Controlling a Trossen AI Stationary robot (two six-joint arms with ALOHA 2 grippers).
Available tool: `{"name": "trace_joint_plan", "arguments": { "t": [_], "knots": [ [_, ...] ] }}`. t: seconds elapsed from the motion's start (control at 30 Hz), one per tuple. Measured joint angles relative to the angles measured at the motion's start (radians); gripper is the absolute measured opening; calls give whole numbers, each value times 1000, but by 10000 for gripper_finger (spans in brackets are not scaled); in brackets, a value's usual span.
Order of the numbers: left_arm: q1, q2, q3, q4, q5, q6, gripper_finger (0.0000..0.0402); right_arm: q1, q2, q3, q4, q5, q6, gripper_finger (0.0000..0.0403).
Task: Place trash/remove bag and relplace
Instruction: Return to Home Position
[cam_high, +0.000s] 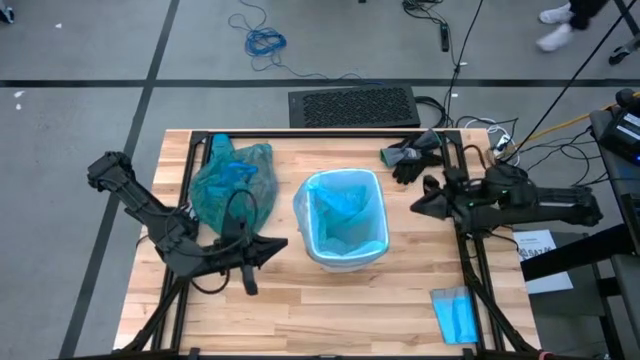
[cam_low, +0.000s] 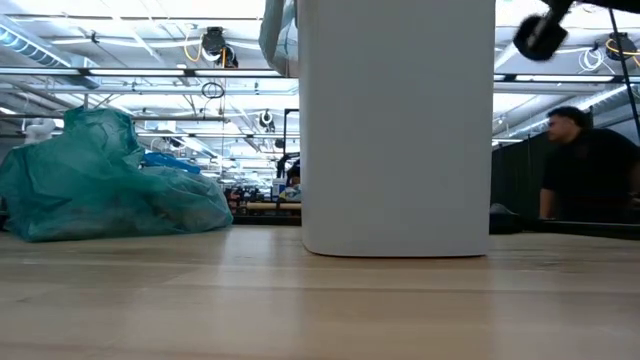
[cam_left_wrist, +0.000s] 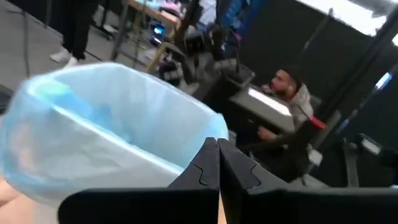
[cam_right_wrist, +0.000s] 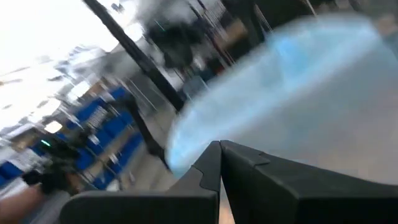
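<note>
The teal-green bag (cam_high: 232, 180) lies bunched on the table's far left, resting on its underside (cam_low: 100, 185). A white bin (cam_high: 340, 220) stands at the table's middle, lined with a paler sky-blue plastic bag (cam_left_wrist: 112, 118) folded over its rim. My left gripper (cam_high: 283, 243) hovers shut just left of the bin, pointing at it (cam_left_wrist: 219, 149). My right gripper (cam_high: 415, 207) is shut too, right of the bin and apart from it (cam_right_wrist: 221, 152). The trash is inside the teal-green bag.
A small folded blue sheet (cam_high: 455, 315) lies at the near right corner. Black gloves (cam_high: 410, 158) lie at the far right. A black grille (cam_high: 352, 105) sits beyond the far edge. A person (cam_low: 590, 170) sits behind the table.
</note>
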Motion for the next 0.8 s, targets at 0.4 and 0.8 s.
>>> {"name": "trace_joint_plan", "arguments": {
  "t": [0.4,0.8],
  "knots": [
    [48,-22,-7,135,121,292,0,0,-20,76,-9,79,-61,0],
    [315,-389,-377,144,728,228,0,1,-17,2,-45,46,-242,0]
  ]
}}
